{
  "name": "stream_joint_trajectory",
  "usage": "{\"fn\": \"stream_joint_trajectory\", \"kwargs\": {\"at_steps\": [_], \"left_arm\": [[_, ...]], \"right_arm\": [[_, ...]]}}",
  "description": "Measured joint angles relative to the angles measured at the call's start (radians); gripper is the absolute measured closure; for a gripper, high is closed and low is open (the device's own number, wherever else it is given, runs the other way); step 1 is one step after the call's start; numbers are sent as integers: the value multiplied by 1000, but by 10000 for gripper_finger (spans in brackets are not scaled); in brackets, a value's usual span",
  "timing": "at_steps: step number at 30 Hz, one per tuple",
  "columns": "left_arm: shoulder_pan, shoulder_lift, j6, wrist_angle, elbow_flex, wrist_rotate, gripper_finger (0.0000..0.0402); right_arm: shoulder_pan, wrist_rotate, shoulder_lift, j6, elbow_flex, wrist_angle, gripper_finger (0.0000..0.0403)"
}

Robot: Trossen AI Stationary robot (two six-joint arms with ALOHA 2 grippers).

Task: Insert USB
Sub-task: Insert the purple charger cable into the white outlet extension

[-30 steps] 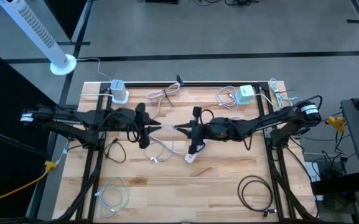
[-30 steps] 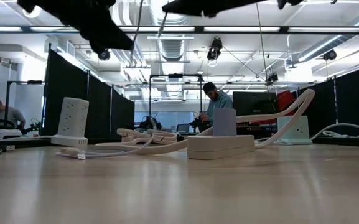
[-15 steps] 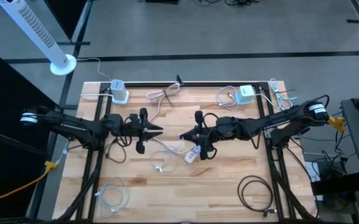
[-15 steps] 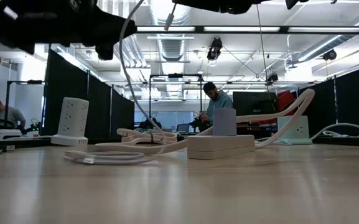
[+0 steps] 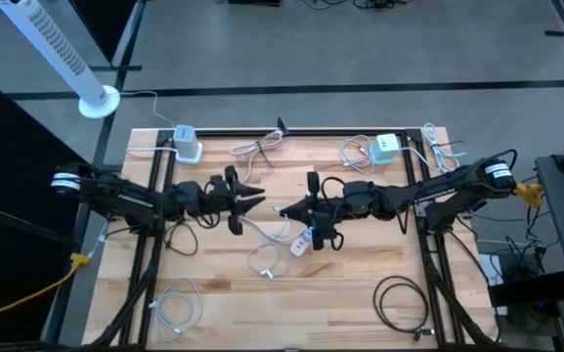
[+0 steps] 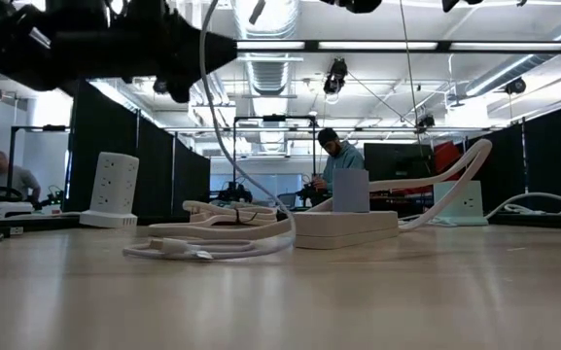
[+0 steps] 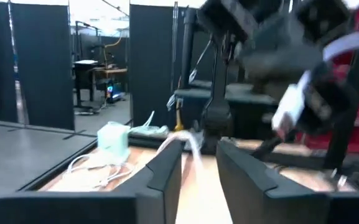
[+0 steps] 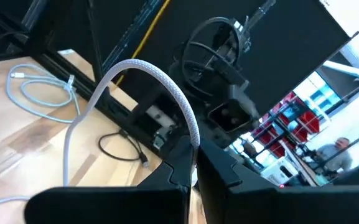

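A white braided USB cable (image 5: 274, 246) runs from my right gripper (image 5: 282, 208) down to the table, where its loose end (image 5: 266, 276) lies. My right gripper, above the table's middle, is shut on the cable beside its white plug (image 7: 287, 107). Facing it from the left, my left gripper (image 5: 253, 201) points level. Its fingers stand apart in the left wrist view, with a stretch of another white cord on the table beyond the tips. A white charger block (image 5: 301, 244) rests flat on the table below the right gripper. My right gripper pinches the cable between its two fingers close to the plug end (image 8: 193, 138), coming level from the table's right. The cable arcs up and over from the fingertips, then hangs slack to the table. The plug (image 6: 258, 11) sticks out, lifted clear. Whether my left gripper touches the cable cannot be told.
A white tower power strip (image 5: 186, 144) stands at the far left and a green-white charger (image 5: 386, 147) at the far right, each with cables. More coiled cables lie near the front: white (image 5: 176, 305) on the left, black (image 5: 402, 301) on the right. People sit beyond the table (image 6: 338, 156).
My left gripper has tipped up from a downward slant to level, shifting a little toward the right gripper. The white cable, earlier stretched between the two grippers, now hangs slack, and its loose end has slid along the table toward the near edge.
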Motion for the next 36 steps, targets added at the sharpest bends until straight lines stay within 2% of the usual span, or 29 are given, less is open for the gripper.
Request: {"fn": "stream_joint_trajectory", "kwargs": {"at_steps": [7,12,14,18,26,33,36], "left_arm": [[8,-27,-204,-53,27,167,212],[8,-37,-199,-56,30,239,161],[8,-37,-193,-56,38,276,152],[-1,-15,-189,-54,69,321,152],[-12,41,-145,-62,151,349,183],[-12,46,-102,-69,147,379,206],[-16,46,-92,-62,145,465,211]], "right_arm": [[-2,-162,0,-63,0,7,403],[-13,-278,0,-88,0,41,403],[-16,-314,0,-83,0,45,403],[-18,-351,11,-74,0,60,403],[-18,-352,2,37,12,84,403],[-14,-351,8,-50,27,47,403],[-11,-352,8,-88,27,45,403]]}}
